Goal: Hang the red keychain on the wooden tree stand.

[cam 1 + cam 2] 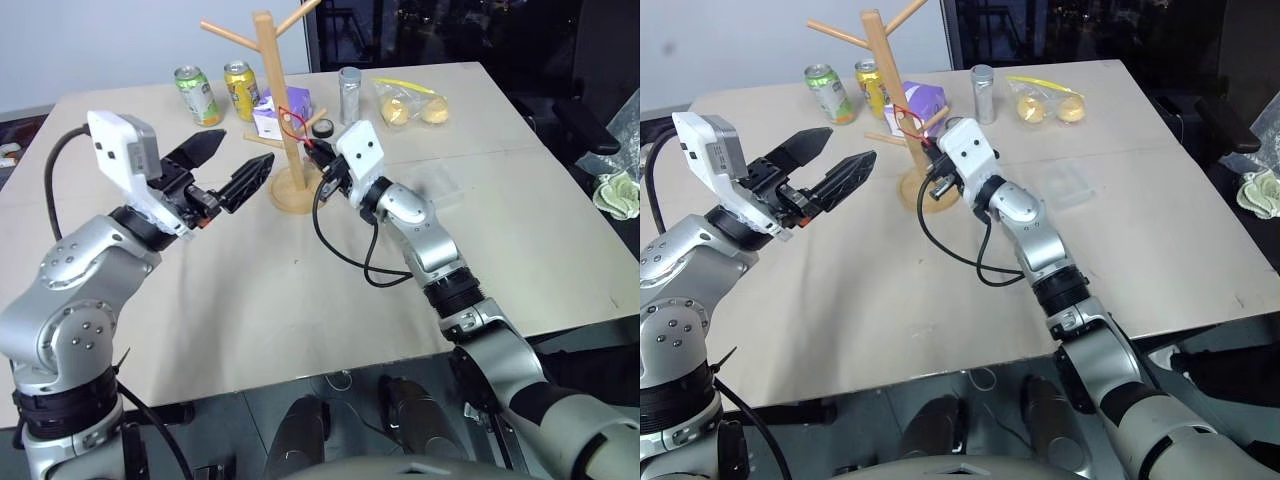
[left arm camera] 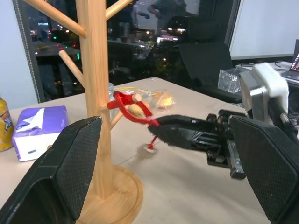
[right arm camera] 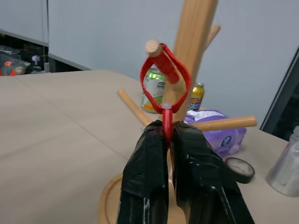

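1. Right wrist view shows the right gripper (image 3: 167, 133) with its two black fingers (image 3: 145, 177) pressed together on the lower end of the red keychain (image 3: 164, 79).
2. The red loop stands above the fingertips and goes around the end of one peg of the wooden tree stand (image 3: 196, 42).
3. From the left wrist view, the loop hangs on this short peg, close to the post.
4. The left gripper (image 1: 222, 165) has its fingers spread apart with nothing between them, beside the stand, above the table (image 1: 560, 210).
5. The key of the keychain is hard to make out; the top of the stand is cut off.
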You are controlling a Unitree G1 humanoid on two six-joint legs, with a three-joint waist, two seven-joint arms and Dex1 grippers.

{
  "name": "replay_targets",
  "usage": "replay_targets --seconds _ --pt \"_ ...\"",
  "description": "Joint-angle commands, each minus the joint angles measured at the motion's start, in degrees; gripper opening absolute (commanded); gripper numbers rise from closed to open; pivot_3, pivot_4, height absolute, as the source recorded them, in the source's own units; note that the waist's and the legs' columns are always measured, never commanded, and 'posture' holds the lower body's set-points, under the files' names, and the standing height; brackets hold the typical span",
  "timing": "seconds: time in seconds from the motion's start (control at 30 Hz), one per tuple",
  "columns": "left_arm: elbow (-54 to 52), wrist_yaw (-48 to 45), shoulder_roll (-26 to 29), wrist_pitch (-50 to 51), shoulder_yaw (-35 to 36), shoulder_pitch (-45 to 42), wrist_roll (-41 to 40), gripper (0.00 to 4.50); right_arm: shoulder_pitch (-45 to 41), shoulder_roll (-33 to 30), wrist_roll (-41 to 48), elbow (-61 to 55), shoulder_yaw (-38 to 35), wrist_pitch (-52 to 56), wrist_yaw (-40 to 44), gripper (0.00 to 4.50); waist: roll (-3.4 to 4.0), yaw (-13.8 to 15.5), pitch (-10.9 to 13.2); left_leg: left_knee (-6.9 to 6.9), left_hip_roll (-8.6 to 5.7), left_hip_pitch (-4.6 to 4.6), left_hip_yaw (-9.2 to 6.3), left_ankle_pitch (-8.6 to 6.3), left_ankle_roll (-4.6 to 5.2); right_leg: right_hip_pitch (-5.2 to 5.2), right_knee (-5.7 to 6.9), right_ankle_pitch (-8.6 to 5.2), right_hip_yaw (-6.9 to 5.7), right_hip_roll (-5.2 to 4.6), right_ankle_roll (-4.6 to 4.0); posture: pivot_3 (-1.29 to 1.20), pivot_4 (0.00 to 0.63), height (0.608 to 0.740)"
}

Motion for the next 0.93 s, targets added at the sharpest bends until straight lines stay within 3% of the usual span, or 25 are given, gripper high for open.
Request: replay_targets --seconds 0.03,0.1,0.33,0.6,0.77,0.93 --pt "-0.37 -0.76 1.21 -1.45 0.58 -0.92 0.52 4.5 -1.38 0.17 0.3 -0.79 -0.67 0.56 0.3 0.4 0.0 -0.01 0.0 0.0 0.0 0.0 0.0 0.0 0.0 0.0 0.0 0.0 0.0 0.0 0.0 0.0 0.15 0.74" --pt "0.13 -1.4 2.04 -1.08 0.66 -0.71 0.87 4.5 -0.96 -0.13 1.09 -1.35 -0.59 1.97 1.99 1.0 0.0 -0.03 0.0 0.0 0.0 0.0 0.0 0.0 0.0 0.0 0.0 0.0 0.0 0.0 0.0 0.0 0.15 0.74" --pt "5.76 -7.67 9.82 0.47 -0.35 -0.01 4.44 4.5 6.22 -7.79 4.07 -14.07 0.28 11.48 11.81 4.3 0.02 0.16 0.01 -0.01 -0.01 -0.06 -0.1 0.0 0.0 -0.01 -0.02 -0.03 -0.07 0.0 -0.02 0.0 0.15 0.74" --pt "16.18 -20.64 18.78 -4.16 -7.14 -1.88 13.66 4.5 11.36 -26.28 15.67 -33.8 -6.91 33.32 22.73 4.45 0.11 0.01 0.1 -0.01 -0.06 -0.15 -0.17 0.0 0.0 -0.05 -0.1 -0.16 -0.16 -0.05 -0.22 0.0 0.15 0.74" --pt "22.02 -27.81 20.37 -7.23 -11.44 -5.64 17.09 4.5 9.98 -36.39 24.36 -40.48 -11.72 45.34 27.57 4.45 0.14 0.04 0.13 -0.04 -0.03 -0.12 -0.2 -0.01 0.01 -0.04 -0.09 -0.19 -0.21 -0.01 -0.26 0.0 0.15 0.74" --pt "26.96 -33.0 19.96 -9.31 -14.65 -10.66 19.85 4.5 10.59 -42.07 28.71 -44.16 -12.79 50.66 29.25 4.45 0.12 0.03 0.14 -0.03 -0.02 -0.14 -0.18 -0.01 0.01 -0.04 -0.09 -0.19 -0.2 0.0 -0.25 0.0 0.15 0.74"
